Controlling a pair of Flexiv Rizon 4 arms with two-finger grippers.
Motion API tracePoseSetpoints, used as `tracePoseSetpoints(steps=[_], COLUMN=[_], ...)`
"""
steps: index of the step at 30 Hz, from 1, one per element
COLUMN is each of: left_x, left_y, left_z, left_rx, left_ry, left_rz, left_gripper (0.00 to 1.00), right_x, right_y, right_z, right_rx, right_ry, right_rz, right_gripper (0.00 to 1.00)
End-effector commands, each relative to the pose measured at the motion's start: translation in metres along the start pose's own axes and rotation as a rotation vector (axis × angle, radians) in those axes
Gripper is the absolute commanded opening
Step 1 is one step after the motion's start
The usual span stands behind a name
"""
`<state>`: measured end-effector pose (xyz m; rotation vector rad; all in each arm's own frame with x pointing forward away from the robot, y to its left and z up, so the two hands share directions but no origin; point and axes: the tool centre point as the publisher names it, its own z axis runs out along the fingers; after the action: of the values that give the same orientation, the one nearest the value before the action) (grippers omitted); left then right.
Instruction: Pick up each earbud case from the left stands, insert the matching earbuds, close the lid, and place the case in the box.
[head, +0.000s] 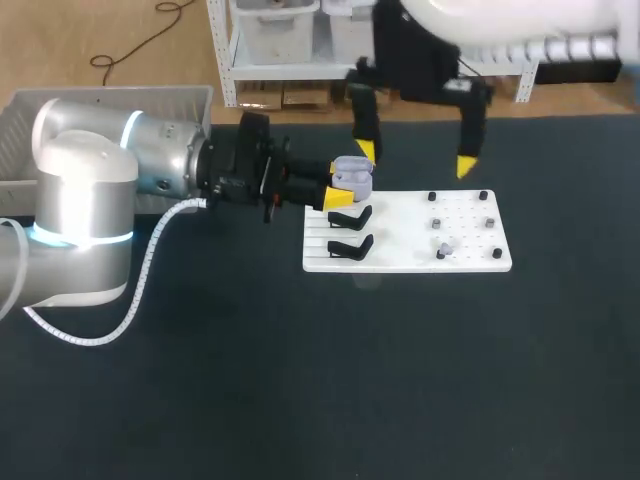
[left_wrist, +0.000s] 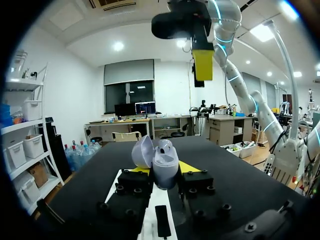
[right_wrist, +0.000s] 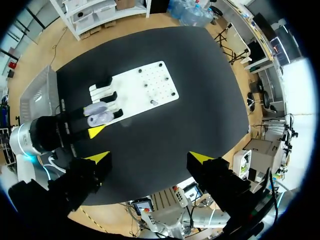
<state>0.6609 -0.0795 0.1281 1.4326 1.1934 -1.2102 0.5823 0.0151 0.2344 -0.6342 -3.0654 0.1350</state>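
Head view: the left tool (head: 344, 190) grips the open lavender earbud case (head: 352, 174) just above the black stands (head: 350, 216). The right tool (head: 416, 158) hangs open above. The other earbud probably goes in next, which calls for a fine pinch on the tiny grey earbud (head: 443, 246).

Left wrist view: the case (left_wrist: 164, 162) is smooth, rounded plastic, clamped between the fingers.

Right wrist view: the right tool (right_wrist: 149, 157) is spread wide above the dark tabletop (right_wrist: 200, 100).

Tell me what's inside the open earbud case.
The earbud case, held in the left gripper, stands open. A rounded, pale earbud with dark marks shows seated inside.
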Motion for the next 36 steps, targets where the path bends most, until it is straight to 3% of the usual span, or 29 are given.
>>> tracePoseSetpoints(steps=[1,7,36], left_x=[0.000,0.000,0.000], left_y=[-0.001,-0.001,-0.001], left_z=[0.000,0.000,0.000], left_rx=[-0.002,-0.002,-0.002], left_ry=[0.002,0.002,0.002], left_rz=[0.000,0.000,0.000], left_gripper=[0.00,0.00,0.00], right_x=[0.001,-0.003,-0.003], right_y=[-0.015,-0.019,-0.019], right_z=[0.017,0.031,0.031], right_rx=[-0.342,-0.377,-0.377], right_ry=[-0.033,-0.004,-0.004], right_rz=[0.006,-0.004,-0.004], right_gripper=[1.00,1.00,1.00])
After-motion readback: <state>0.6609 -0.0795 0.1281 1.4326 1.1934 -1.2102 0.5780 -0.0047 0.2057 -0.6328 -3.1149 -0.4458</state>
